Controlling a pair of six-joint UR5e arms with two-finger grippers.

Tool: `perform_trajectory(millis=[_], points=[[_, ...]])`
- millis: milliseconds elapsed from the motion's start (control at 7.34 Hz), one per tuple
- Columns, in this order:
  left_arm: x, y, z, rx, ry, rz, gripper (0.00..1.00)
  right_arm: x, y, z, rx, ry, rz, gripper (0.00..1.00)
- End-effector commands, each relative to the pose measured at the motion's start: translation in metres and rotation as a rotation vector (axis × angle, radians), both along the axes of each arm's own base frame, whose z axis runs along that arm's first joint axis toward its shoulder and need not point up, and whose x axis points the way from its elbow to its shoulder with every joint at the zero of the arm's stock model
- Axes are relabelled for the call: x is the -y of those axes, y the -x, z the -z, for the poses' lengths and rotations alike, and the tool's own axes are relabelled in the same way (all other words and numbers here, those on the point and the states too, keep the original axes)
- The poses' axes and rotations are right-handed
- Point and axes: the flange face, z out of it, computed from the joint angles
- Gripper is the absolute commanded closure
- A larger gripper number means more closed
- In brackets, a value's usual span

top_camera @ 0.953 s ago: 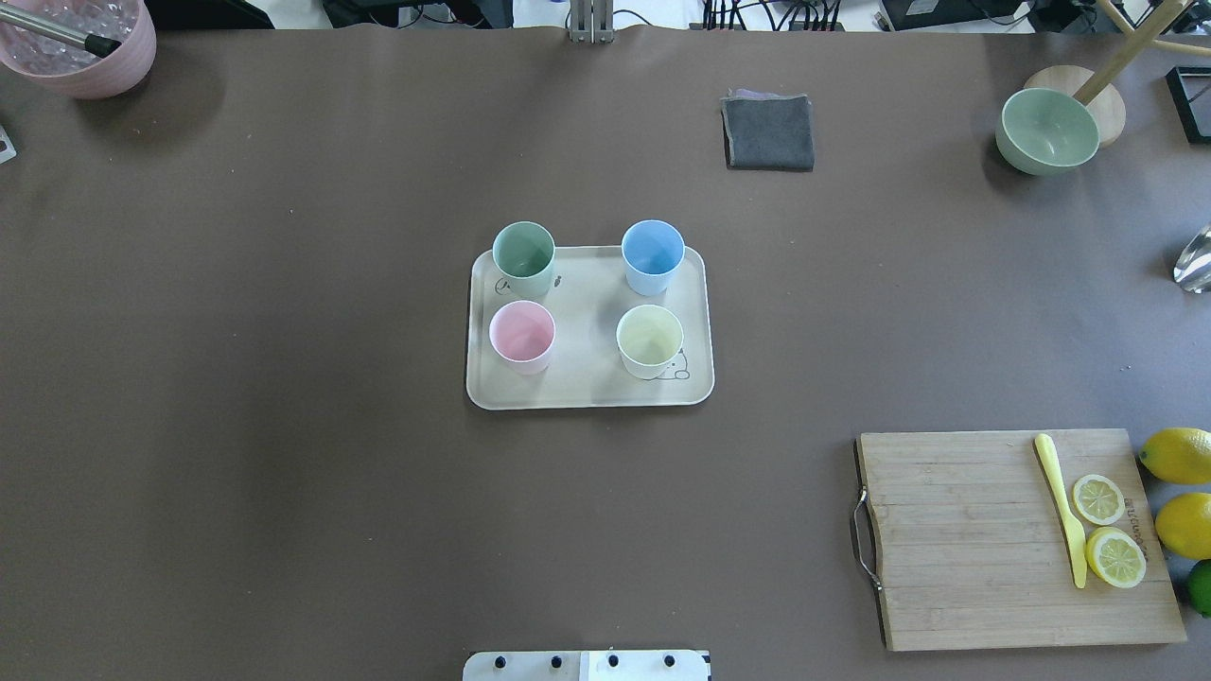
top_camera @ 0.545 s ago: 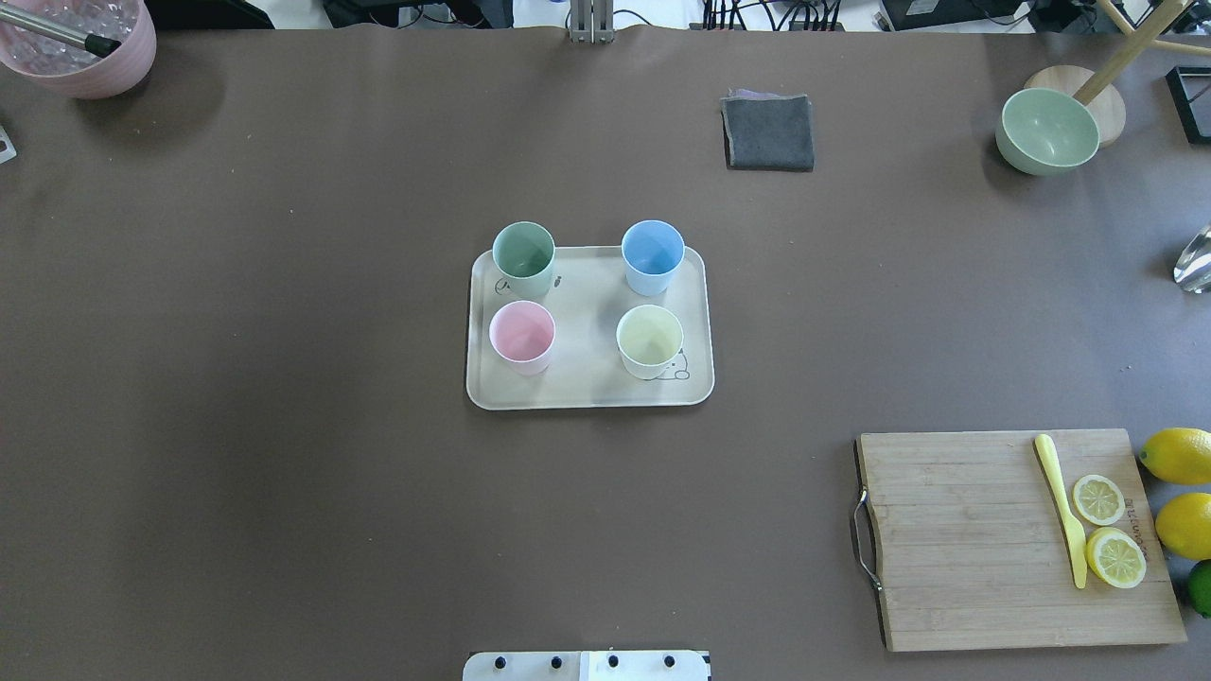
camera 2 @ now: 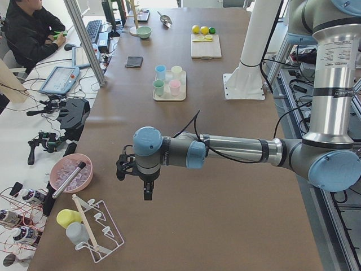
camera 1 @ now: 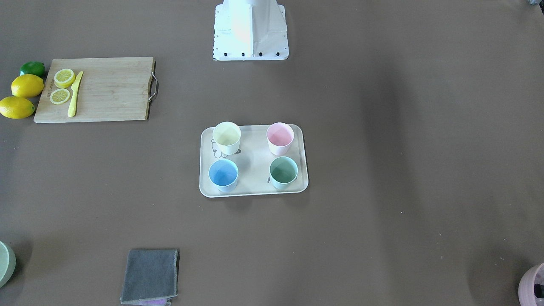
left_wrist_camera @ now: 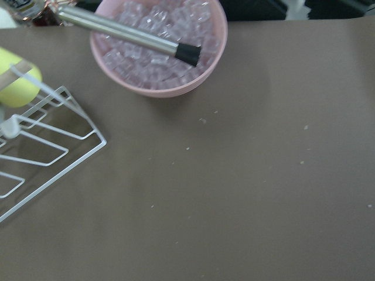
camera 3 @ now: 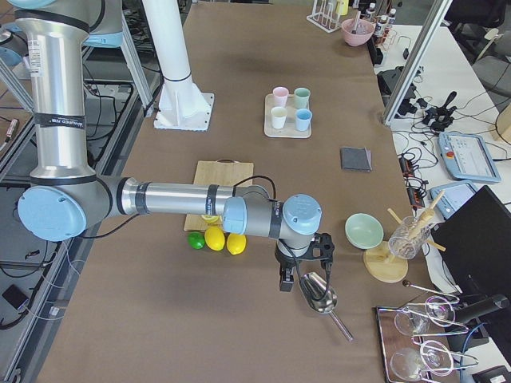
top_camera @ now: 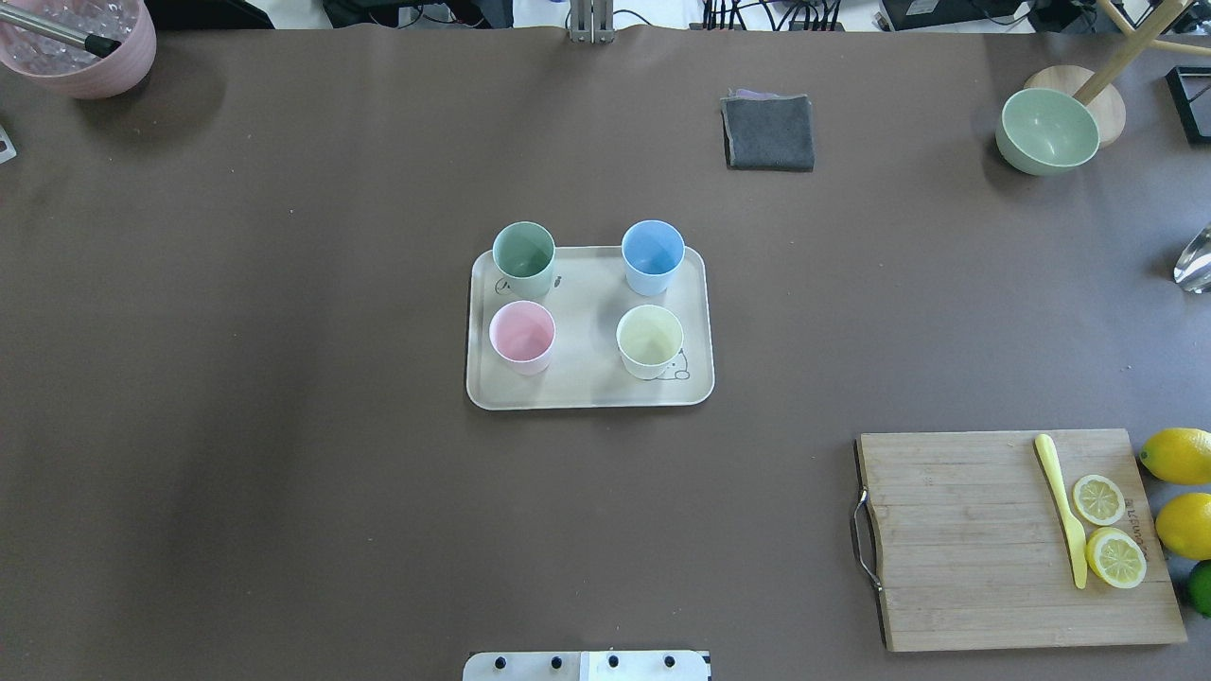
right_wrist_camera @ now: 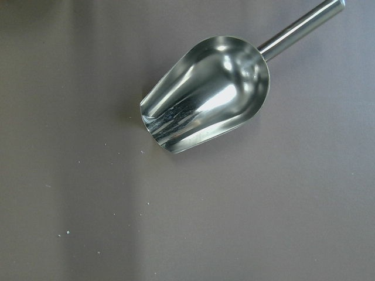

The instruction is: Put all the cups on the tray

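Opposed overhead views, shared tray (top_camera: 587, 386)

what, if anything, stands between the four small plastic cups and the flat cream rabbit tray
Nothing visible does. The pale yellow cup, pink cup, light blue cup and mint green cup already stand upright on the cream rectangular tray, so no path is left to block.

Mid-table: cream rectangular tray (top_camera: 587, 392), bare brown tabletop (top_camera: 284, 378) on all 4 sides. 4 upright plastic cups at its corners: mint green tumbler (top_camera: 523, 251), light blue tumbler (top_camera: 653, 248), pink tumbler (top_camera: 521, 333), pale yellow tumbler (top_camera: 649, 337). Broad bare lane between left pair and right pair; gaps within each pair narrower. Folded dark grey cloth (top_camera: 768, 132) and wooden cutting board (top_camera: 974, 549) well apart from tray. Pale green bowl (top_camera: 1047, 130) and pink bowl of clear cubes (top_camera: 80, 47) at far corners.
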Motion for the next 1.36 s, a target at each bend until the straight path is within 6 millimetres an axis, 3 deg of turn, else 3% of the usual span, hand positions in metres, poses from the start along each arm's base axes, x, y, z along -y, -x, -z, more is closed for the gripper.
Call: perform_trajectory(millis=[0, 1226], points=[[-0.004, 0.001, -0.003, -0.004, 0.009, 0.002, 0.02, 0.001, 0.0, 0.005, 0.009, -0.004, -0.006, 0.0], [-0.004, 0.005, -0.004, -0.001, 0.009, 0.01, 0.02, 0.012, -0.006, 0.024, 0.013, -0.037, -0.024, 0.0]])
